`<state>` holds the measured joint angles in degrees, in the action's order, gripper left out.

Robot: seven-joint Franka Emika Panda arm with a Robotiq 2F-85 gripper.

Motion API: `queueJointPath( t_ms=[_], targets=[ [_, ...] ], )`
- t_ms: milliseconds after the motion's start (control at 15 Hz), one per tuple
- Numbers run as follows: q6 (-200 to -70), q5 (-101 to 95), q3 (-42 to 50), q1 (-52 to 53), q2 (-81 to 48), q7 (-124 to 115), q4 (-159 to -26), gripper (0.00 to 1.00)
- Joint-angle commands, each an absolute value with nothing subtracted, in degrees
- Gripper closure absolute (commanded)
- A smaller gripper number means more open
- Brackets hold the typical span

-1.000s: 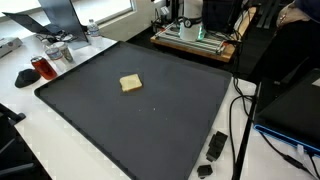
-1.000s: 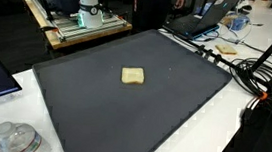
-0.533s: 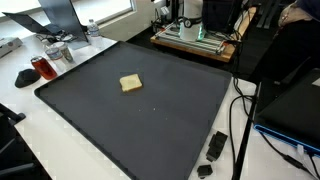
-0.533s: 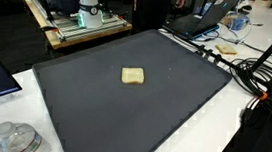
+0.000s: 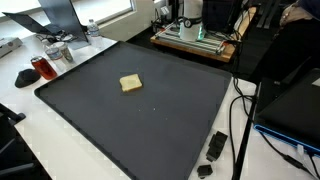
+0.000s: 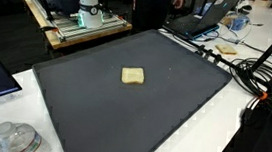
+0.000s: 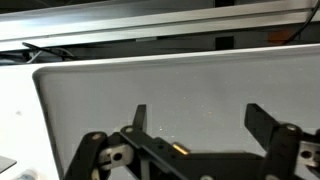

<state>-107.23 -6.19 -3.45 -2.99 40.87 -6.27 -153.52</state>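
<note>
A small slice of bread (image 5: 130,83) (image 6: 132,77) lies flat and alone on the large dark mat (image 5: 150,120) (image 6: 142,117) in both exterior views. Only the second exterior view shows the gripper, its fingers just at the top edge. In the wrist view my gripper (image 7: 200,120) comes in from the bottom edge, open, with its two black fingertips (image 7: 140,117) wide apart and nothing between them. Below it is bare grey mat (image 7: 180,80); only a thin edge of the slice of bread shows in this view.
Beside the mat stand a red drink can (image 5: 40,68), a black mouse (image 5: 25,77) and a plastic bottle (image 5: 57,52). Two small black items (image 5: 216,145) lie near the mat's corner. A wooden platform (image 5: 195,40) (image 6: 80,28), a laptop (image 6: 201,22) and cables (image 6: 249,69) border the mat.
</note>
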Motion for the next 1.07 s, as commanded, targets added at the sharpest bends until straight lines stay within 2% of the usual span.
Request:
queueJointPath(
  t_ms=[0,667,733,1000],
  targets=[
    [-106.0,-4.2,-6.0,2.0,43.3,-6.2,-150.8,0.0],
    [-106.4,6.9,-11.7,18.4,41.1,1.2,-139.9,0.0],
    [-106.9,5.0,-12.2,16.0,42.4,-1.7,-142.2,0.0],
    [-106.9,5.7,-12.6,17.8,42.2,0.0,-140.7,0.0]
  ],
)
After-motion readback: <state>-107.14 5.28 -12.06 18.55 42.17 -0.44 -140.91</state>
